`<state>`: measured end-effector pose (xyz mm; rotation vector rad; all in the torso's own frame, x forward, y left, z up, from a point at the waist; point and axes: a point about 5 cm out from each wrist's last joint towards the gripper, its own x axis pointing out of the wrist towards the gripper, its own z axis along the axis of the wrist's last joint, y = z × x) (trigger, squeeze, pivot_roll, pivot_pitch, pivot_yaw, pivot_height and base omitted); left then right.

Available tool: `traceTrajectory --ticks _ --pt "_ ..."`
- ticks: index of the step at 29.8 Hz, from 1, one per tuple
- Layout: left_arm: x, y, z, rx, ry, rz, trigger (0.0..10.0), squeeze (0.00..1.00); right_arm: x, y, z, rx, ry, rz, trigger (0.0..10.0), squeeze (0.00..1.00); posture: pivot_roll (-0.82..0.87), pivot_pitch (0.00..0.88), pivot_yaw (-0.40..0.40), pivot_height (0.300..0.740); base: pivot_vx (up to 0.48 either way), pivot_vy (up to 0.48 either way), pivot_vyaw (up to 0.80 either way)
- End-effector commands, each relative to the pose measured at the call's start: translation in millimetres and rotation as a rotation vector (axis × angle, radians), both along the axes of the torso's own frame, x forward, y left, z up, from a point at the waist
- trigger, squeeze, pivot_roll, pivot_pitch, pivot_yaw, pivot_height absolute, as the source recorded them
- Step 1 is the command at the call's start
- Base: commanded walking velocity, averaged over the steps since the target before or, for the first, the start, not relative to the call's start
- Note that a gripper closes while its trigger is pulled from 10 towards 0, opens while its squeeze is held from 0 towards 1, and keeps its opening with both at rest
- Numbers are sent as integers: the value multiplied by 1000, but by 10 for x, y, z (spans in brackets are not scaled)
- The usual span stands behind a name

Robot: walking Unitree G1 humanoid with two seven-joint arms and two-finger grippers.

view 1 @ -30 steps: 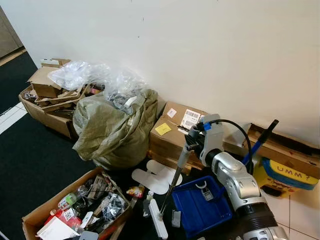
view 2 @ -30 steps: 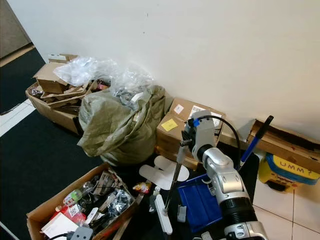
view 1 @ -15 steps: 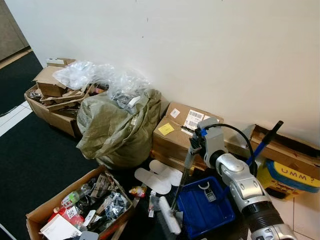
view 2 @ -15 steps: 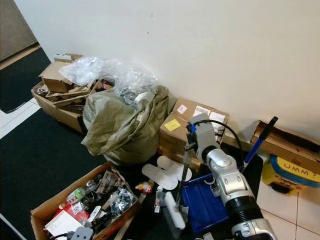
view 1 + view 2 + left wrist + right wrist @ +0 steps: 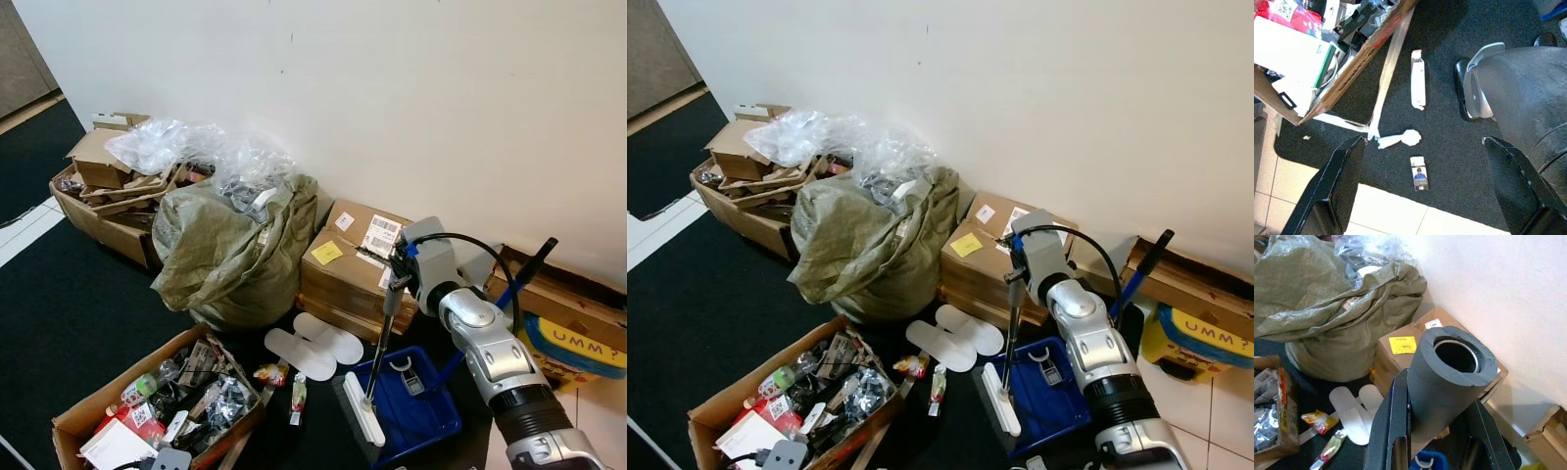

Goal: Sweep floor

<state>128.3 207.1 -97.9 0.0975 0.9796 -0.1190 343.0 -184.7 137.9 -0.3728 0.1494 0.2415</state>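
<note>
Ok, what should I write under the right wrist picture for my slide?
The right gripper holds the broom's grey handle, above a green sack and cardboard box.

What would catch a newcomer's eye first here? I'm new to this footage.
The right gripper clamps a broom handle, whose white head sits at the blue dustpan on the dark carpet. Behind it, a bulging green sack topped with clear plastic leans beside taped cardboard boxes against the white wall.

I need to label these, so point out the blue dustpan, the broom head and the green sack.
blue dustpan (image 5: 416, 419), left eye view, on its tray floor.
broom head (image 5: 363, 423), left eye view, on its white top.
green sack (image 5: 862, 255), right eye view, on its front.
</note>
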Motion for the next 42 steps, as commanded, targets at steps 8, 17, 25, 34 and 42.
traceTrajectory --ticks 8,17,25,34,42 --pt "-77 4 -25 -2 22 1 10000 0 74 -240 329 -182 -170 -82 10000 0 -56 155 48 740 0 0 0" --pt "-75 -9 -28 -11 31 -9 10000 0 89 -161 471 -12 -193 -42 10000 0 -55 152 45 740 0 0 0" --pt "-78 -20 -34 -13 45 -26 10000 0 88 41 642 258 -211 56 10000 0 -58 125 45 740 0 0 0" --pt "-75 -25 -34 -21 48 -31 10000 0 80 104 610 239 -190 72 10000 0 -60 132 48 740 0 0 0" --pt "-73 -25 -35 -22 53 -29 10000 0 44 112 547 234 -164 76 10000 0 -59 135 50 740 0 0 0"
